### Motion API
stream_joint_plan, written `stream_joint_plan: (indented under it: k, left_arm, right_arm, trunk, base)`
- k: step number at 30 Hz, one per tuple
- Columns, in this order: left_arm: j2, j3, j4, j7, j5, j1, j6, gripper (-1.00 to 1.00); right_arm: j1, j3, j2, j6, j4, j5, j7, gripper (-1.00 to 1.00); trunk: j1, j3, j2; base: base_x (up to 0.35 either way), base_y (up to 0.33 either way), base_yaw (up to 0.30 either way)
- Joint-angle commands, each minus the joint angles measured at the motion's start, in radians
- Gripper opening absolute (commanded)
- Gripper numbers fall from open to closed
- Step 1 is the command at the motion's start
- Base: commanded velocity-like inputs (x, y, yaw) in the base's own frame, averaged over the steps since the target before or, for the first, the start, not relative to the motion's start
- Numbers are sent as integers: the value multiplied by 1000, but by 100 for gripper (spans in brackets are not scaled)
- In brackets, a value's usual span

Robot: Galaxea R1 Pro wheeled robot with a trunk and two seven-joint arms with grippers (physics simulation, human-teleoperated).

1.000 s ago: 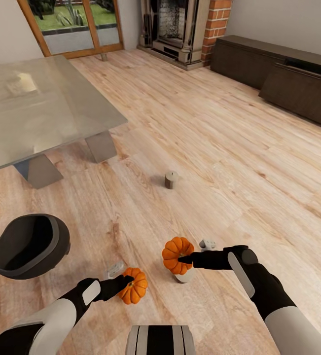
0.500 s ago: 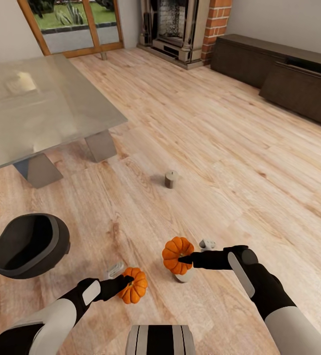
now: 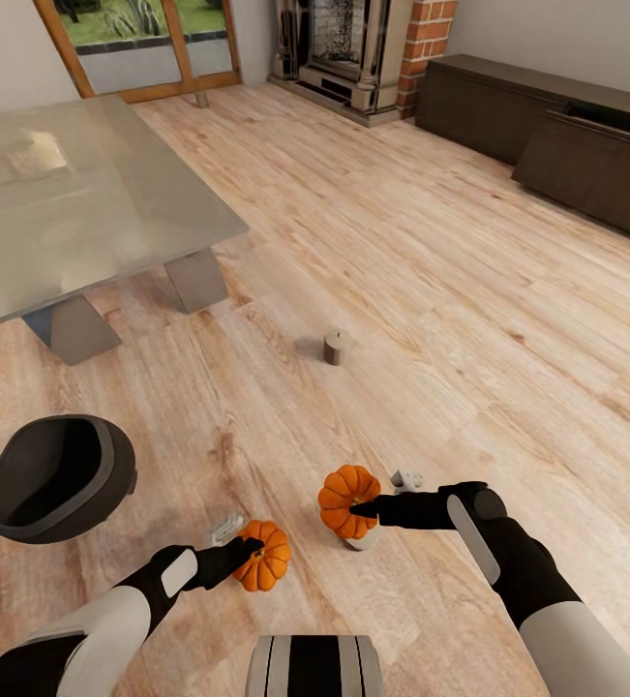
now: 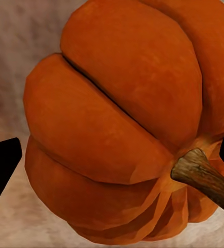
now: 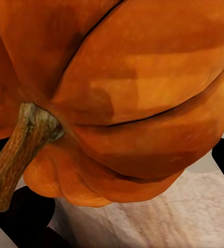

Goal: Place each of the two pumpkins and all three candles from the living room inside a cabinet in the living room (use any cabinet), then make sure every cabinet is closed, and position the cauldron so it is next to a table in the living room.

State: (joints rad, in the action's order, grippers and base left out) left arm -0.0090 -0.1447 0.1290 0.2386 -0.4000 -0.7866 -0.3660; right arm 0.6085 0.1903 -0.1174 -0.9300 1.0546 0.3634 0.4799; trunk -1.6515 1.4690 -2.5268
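My left gripper (image 3: 245,554) is shut on one orange pumpkin (image 3: 264,556), held low over the plank floor. In the left wrist view that pumpkin (image 4: 117,129) sits between the dark fingertips (image 4: 1,165). A second pumpkin (image 3: 347,499) is clamped in my right gripper (image 3: 359,506) and shows close up in the right wrist view (image 5: 143,98). Under it a grey candle (image 3: 362,542) peeks out on the floor. Another candle (image 3: 336,346) stands upright farther ahead. The black cauldron (image 3: 53,477) rests on the floor at the left, near the glass-topped table (image 3: 92,203). The dark cabinet (image 3: 547,126) runs along the right wall, one front pulled open.
A grey fireplace with a red brick column (image 3: 353,48) stands at the far wall beside a wood-framed glass door (image 3: 140,48). Open plank floor (image 3: 469,290) stretches between me and the cabinet.
The whole view has shifted slightly, so the camera has moved. Both grippers still hold their pumpkins in the same poses.
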Motion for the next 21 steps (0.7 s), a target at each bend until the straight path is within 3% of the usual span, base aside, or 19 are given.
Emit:
stream_joint_plan:
  k: [1,21]
  left_arm:
    - [0,8,0,-7,30,1,-2,-100]
    - [0,7,0,-7,28,1,-3,-100]
  right_arm:
    - [0,1,-1,-3,0,-3,2,-100]
    - [0,0,-1,-3,-1,-3,0,-100]
  trunk:
    - [0,1,0]
    - [0,1,0]
  base:
    - [0,0,0]
    - [0,0,0]
